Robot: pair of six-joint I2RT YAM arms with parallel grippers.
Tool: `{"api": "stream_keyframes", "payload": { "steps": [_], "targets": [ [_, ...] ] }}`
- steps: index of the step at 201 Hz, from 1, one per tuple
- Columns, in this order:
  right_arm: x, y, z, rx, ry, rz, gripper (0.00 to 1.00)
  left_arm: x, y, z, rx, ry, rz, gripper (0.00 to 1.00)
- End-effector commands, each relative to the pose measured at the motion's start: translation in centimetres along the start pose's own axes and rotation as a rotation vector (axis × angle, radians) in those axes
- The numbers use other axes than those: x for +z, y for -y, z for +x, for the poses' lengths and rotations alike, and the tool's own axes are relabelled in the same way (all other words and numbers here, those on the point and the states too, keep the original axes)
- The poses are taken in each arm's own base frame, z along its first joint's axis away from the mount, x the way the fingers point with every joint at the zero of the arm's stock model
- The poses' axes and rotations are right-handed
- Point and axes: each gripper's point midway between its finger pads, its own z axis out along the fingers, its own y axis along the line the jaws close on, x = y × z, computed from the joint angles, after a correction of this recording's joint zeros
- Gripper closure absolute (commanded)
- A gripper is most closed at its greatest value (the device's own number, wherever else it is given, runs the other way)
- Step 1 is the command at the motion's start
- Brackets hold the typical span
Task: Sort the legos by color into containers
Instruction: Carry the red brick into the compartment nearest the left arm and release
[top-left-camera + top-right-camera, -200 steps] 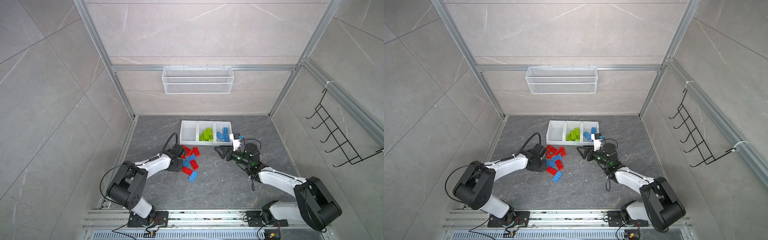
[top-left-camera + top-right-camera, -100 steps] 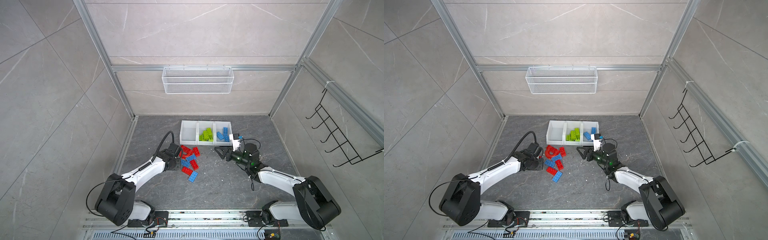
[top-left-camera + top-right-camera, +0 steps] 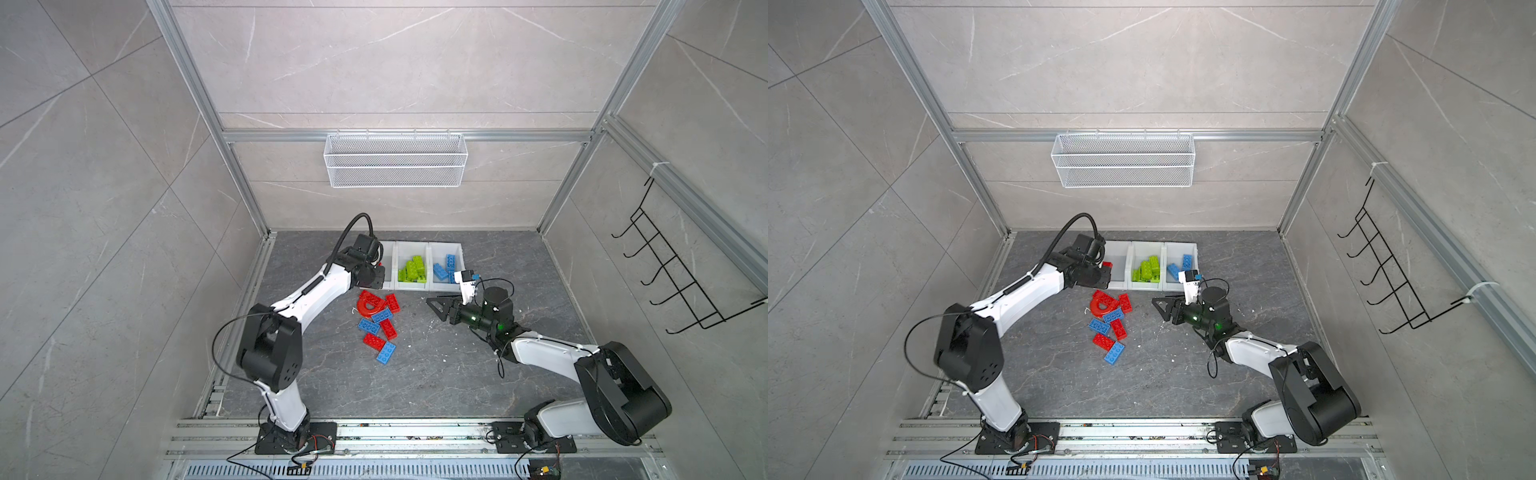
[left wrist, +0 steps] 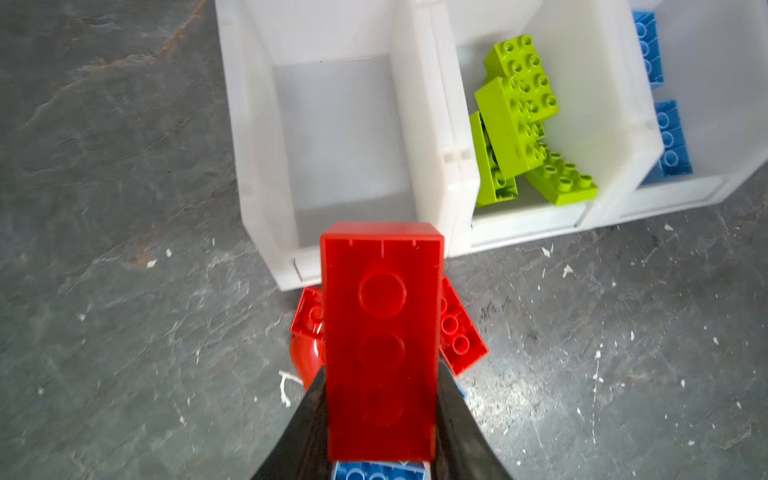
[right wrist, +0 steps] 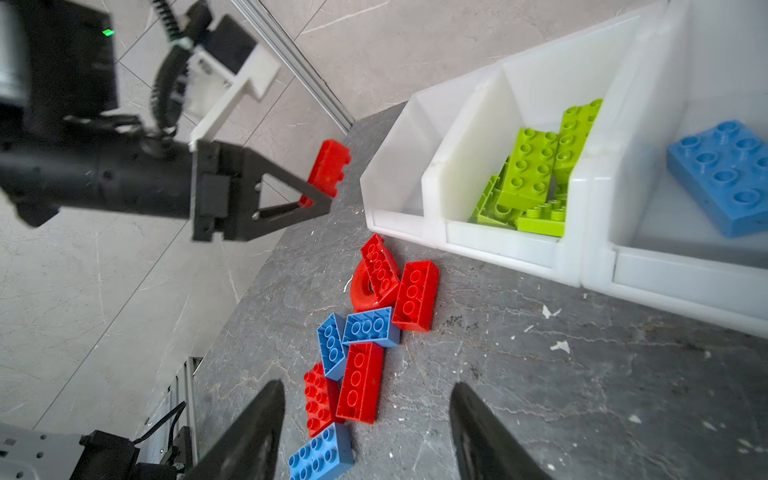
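Grey stone-patterned bench midway through a colour sort: green looks finished, blue is begun, red is only starting.

Nearest the arms, a loose pile of studded plastic bricks lies unsorted on the bench: four red bricks, one red arch piece and three blue bricks, none green. Beyond it the right pincer hangs released and empty. The left pincer is clenched on a red rectangular brick, raised at the front lip of the row of three joined white plastic bins and not yet inside. The end bin before it is empty. The middle bin holds lime green bricks, and the far-end bin some blue ones. White flecks dot the bench. Grey tiled walls in an aluminium frame enclose it, and a white wire mesh basket hangs on the back wall.
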Motion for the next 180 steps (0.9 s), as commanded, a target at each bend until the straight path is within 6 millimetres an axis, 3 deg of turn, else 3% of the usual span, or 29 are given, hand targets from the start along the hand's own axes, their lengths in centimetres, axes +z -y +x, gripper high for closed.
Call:
{"api": "stream_keyframes", "payload": {
  "steps": [1,34,61,77,93,131,157,180],
  "targets": [
    [-0.3,-1.1,-1.3,-0.045,0.041,-0.026,0.35,2.1,-1.3,-1.9,0.009,-0.024,0.02,0.91],
    [-0.6,-1.2,-1.5,-0.065,0.05,-0.024,0.35,4.7,-1.5,-2.9,0.057,-0.03,0.007,0.93],
    [-0.7,-1.3,-1.8,-0.069,0.057,-0.021,0.35,5.5,-1.6,-3.0,0.072,-0.034,-0.004,0.91],
    [-0.7,-1.4,-1.7,-0.066,0.054,-0.025,0.35,5.5,-2.1,-3.4,0.077,-0.024,-0.032,0.7],
    [-0.6,-1.4,-1.6,-0.063,0.05,-0.029,0.35,5.0,-2.4,-3.8,0.082,-0.015,-0.054,0.55],
    [-0.6,-1.4,-1.6,-0.062,0.048,-0.03,0.35,0.5,-2.7,-4.2,0.051,0.063,-0.075,0.39],
    [-0.7,-1.4,-1.7,-0.063,0.053,-0.026,0.35,-2.6,-1.6,-0.8,0.013,0.06,-0.049,0.36],
    [-0.9,-1.6,-1.9,-0.066,0.06,-0.024,0.34,-4.8,0.6,5.0,0.04,0.034,-0.025,0.32]
  ]
}}
